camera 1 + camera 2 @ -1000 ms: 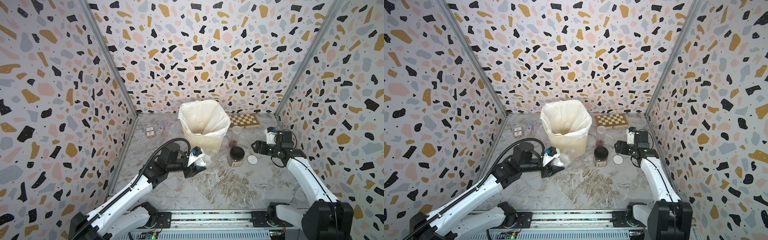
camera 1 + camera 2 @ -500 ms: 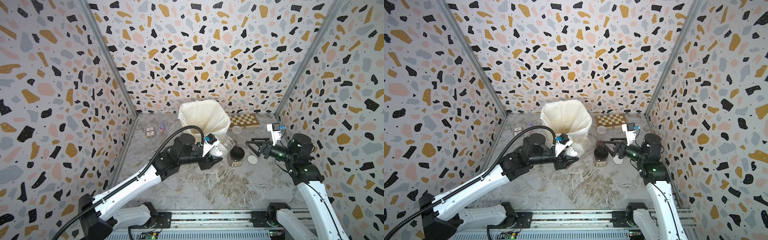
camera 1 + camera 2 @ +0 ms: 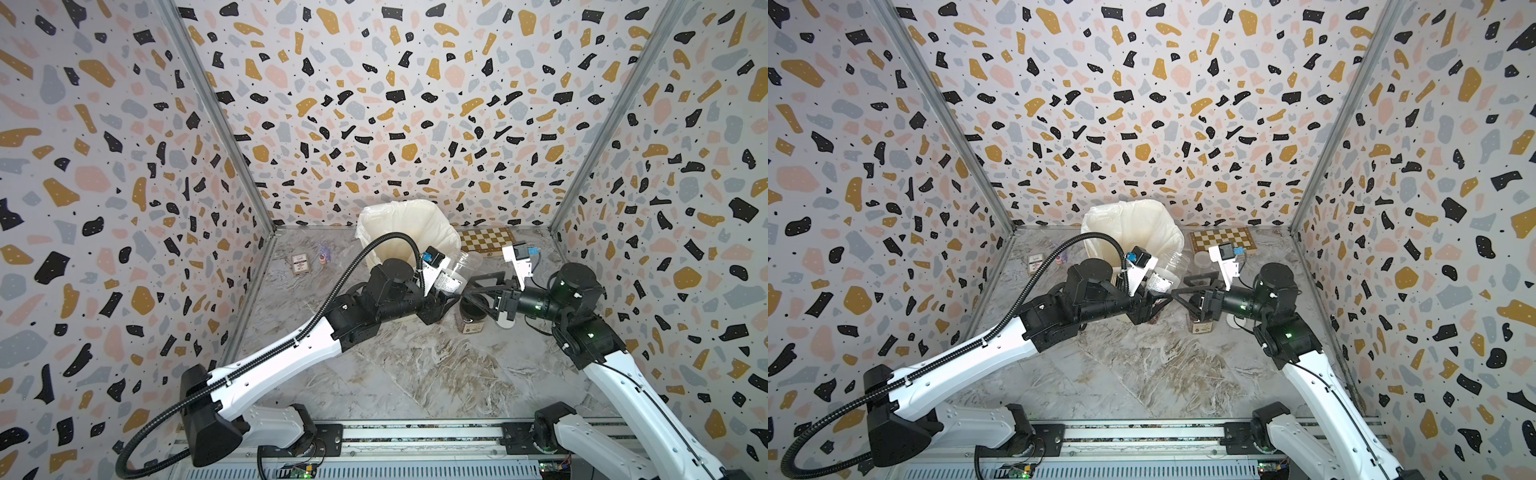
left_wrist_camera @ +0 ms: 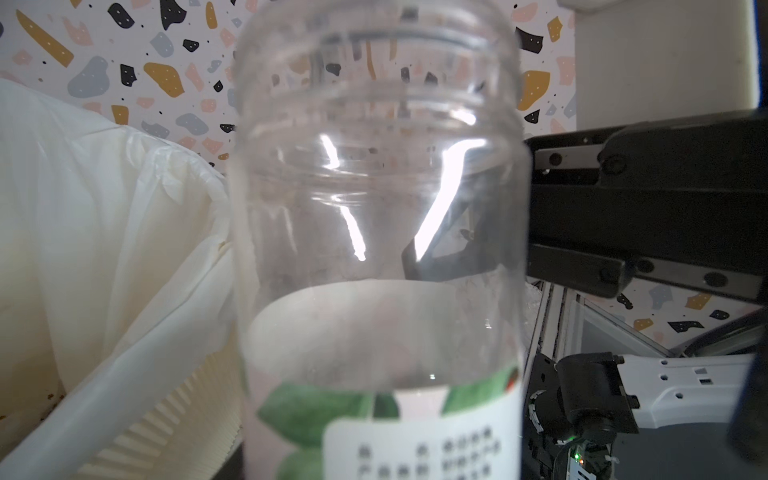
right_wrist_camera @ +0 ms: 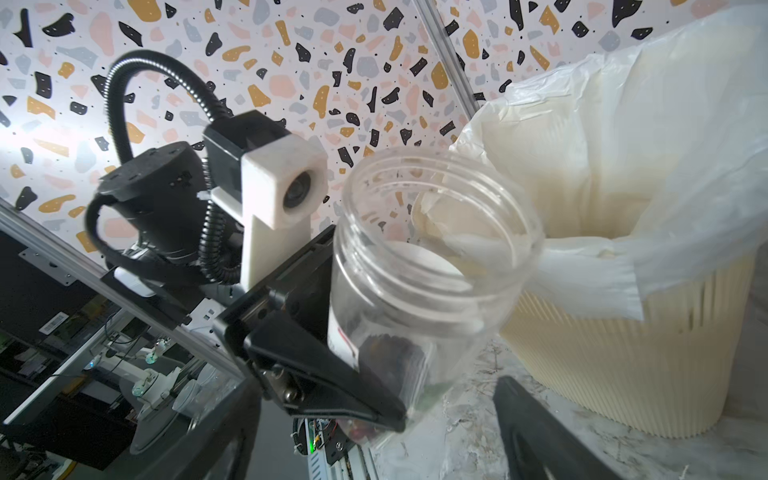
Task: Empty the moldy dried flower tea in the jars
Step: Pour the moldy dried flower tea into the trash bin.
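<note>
white arm links with black joints and black jaws, a ribbed black cable hose, white camera mounts.

Right in front of the bin it's crowded: left gripper clutching a lidless jar, right gripper and a dark-lidded jar alongside. Farther forward, open tabletop.

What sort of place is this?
Probably a robot test booth, not a kitchen: patterned walls box in a table, and two arms are mounted on a rail at its edge.
</note>
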Tool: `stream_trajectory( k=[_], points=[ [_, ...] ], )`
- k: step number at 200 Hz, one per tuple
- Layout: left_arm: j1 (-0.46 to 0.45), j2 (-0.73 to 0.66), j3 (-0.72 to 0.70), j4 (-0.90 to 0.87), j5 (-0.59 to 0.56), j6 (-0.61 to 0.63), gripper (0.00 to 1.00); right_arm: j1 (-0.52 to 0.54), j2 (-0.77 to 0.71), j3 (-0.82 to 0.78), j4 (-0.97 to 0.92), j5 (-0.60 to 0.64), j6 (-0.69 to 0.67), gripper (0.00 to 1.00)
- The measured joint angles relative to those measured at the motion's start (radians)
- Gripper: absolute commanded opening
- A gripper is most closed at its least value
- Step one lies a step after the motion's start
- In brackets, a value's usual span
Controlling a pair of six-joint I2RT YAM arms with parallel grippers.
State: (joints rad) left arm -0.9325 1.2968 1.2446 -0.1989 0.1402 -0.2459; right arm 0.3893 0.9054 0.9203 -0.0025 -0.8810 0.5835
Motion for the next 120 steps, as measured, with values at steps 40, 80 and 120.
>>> stream_trajectory(
  k=[40, 80, 120],
  points=[
    [0.0, 0.0, 0.0, 0.024, -0.004, -0.036, 0.55, 0.032, 0.085, 0.053, 0.024, 0.048, -0.017, 0.89],
    [0.0, -0.002, 0.0, 0.052, -0.006, -0.054, 0.55, 0.057, 0.173, 0.124, 0.058, 0.063, -0.031, 0.79],
    [0.0, -0.008, -0.002, 0.074, -0.032, -0.053, 0.57, 0.073, 0.214, 0.158, 0.077, 0.046, -0.014, 0.65]
  ],
)
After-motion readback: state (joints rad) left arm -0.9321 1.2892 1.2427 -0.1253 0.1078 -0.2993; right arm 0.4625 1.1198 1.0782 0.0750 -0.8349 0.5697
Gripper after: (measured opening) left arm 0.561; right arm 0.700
